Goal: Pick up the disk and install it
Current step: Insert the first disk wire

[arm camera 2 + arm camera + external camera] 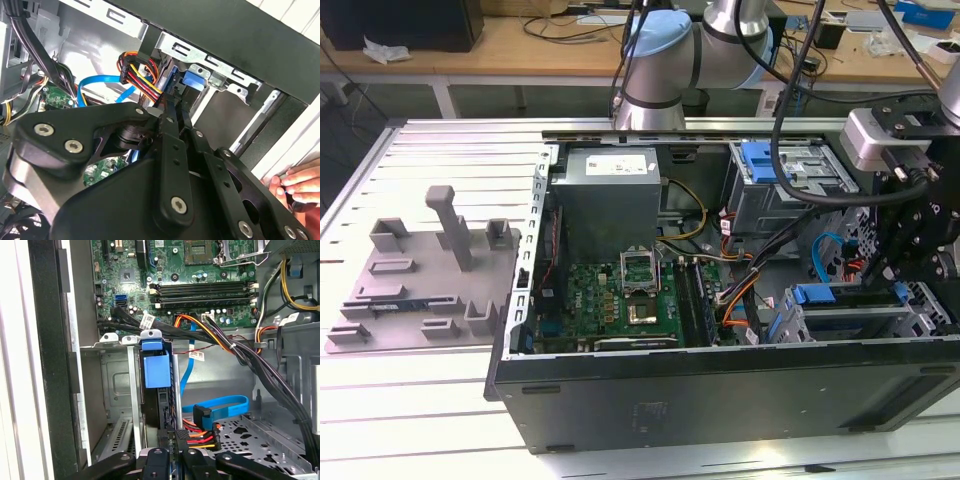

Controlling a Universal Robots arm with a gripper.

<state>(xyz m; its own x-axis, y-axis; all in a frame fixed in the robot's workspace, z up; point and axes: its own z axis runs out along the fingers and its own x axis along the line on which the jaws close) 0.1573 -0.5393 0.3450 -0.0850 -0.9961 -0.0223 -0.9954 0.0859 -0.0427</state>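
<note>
The gripper (172, 452) is sitting nearest the lens in both wrist views, its black fingers (172, 117) pressing together on the disk's (159, 407) edge. The disk is standing on edge in the drive cage (112, 390) of the case (720, 395), its long axis running down the slot and its blue rail end (154, 367) pointing toward the motherboard (200, 270). It looks stiff, fairly heavy and shock-sensitive; the plastic rails seem the safest hold.
</note>
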